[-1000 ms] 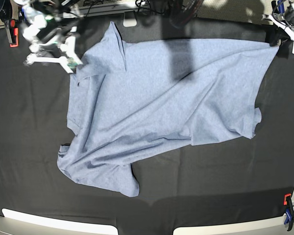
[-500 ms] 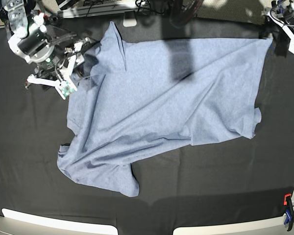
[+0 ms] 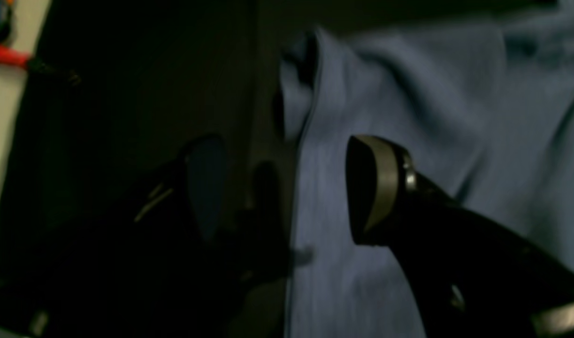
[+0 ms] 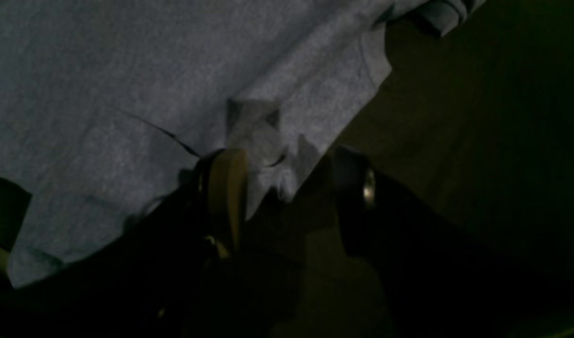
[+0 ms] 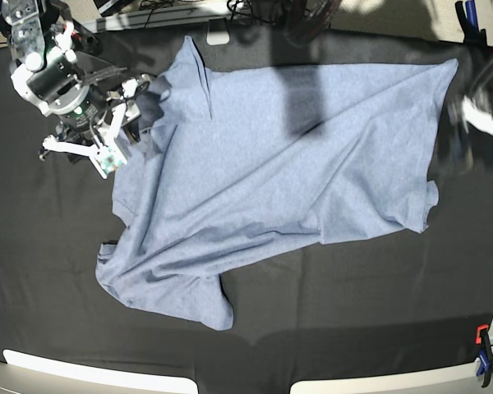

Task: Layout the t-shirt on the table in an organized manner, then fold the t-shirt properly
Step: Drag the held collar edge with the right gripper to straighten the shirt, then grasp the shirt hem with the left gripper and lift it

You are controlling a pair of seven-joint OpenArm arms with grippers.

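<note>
The t-shirt (image 5: 279, 180) lies spread but wrinkled across the black counter (image 5: 353, 328). Right hand (image 4: 287, 197) stands with jaws parted at the shirt's edge, nothing between them. Left hand (image 3: 277, 188) hangs partly open over the shirt's hem, holding nothing.

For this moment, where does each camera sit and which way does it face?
Base: overhead, looking down on the table and t-shirt; right gripper at the shirt's edge, left arm blurred.
Left wrist: on the left arm, looking down past the open left gripper at the shirt's edge.
Right wrist: looking past the right gripper at a shirt corner.
All views share the t-shirt.
</note>
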